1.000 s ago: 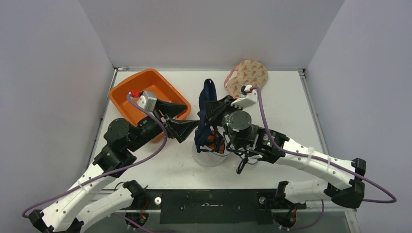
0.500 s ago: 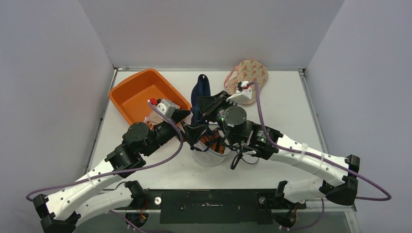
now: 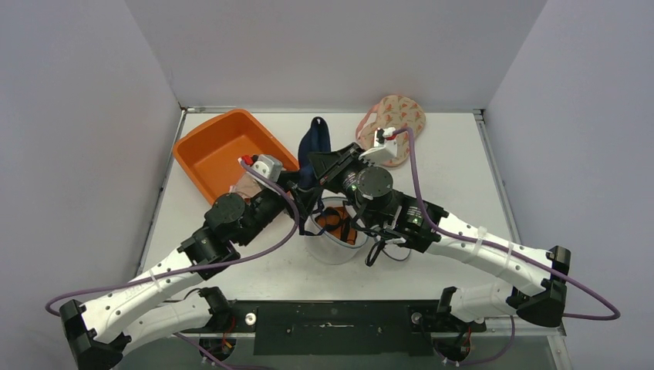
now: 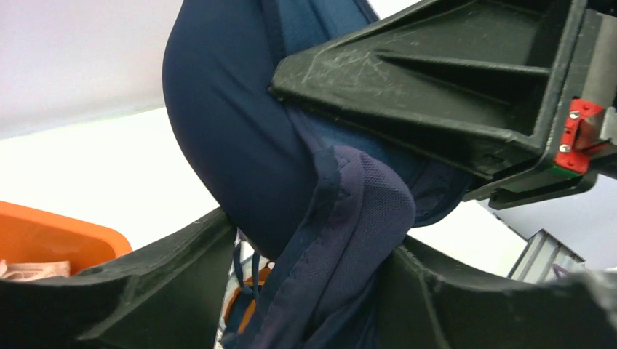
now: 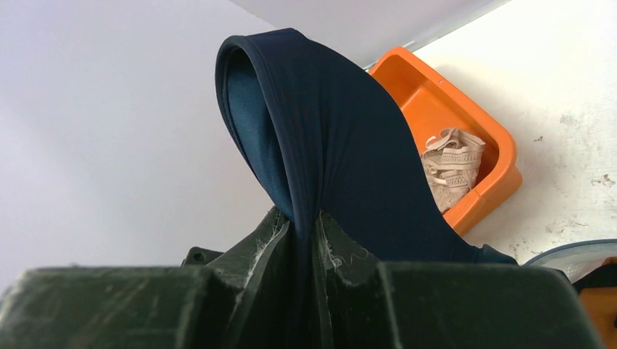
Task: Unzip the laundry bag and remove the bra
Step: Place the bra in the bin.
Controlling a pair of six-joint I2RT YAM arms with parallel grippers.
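A navy bra (image 3: pixel 312 145) hangs up out of the clear round bin with an orange garment inside at mid table. My right gripper (image 3: pixel 319 164) is shut on the bra's fabric, which bunches between its jaws in the right wrist view (image 5: pixel 305 218) and loops above them (image 5: pixel 342 145). My left gripper (image 3: pixel 307 203) is open, its jaws on either side of the bra's mesh cup (image 4: pixel 356 218), just below the right gripper's finger (image 4: pixel 436 87). The orange garment in the bin shows below the cup.
An orange tray (image 3: pixel 207 150) at the back left holds a beige lace bra (image 5: pixel 447 163). A pink patterned bag (image 3: pixel 397 116) lies at the back, right of the arms. The two wrists are close together over the bin.
My left gripper has moved slightly lower by the bra and now straddles its cup. My right gripper has carried the bra slightly back and left.
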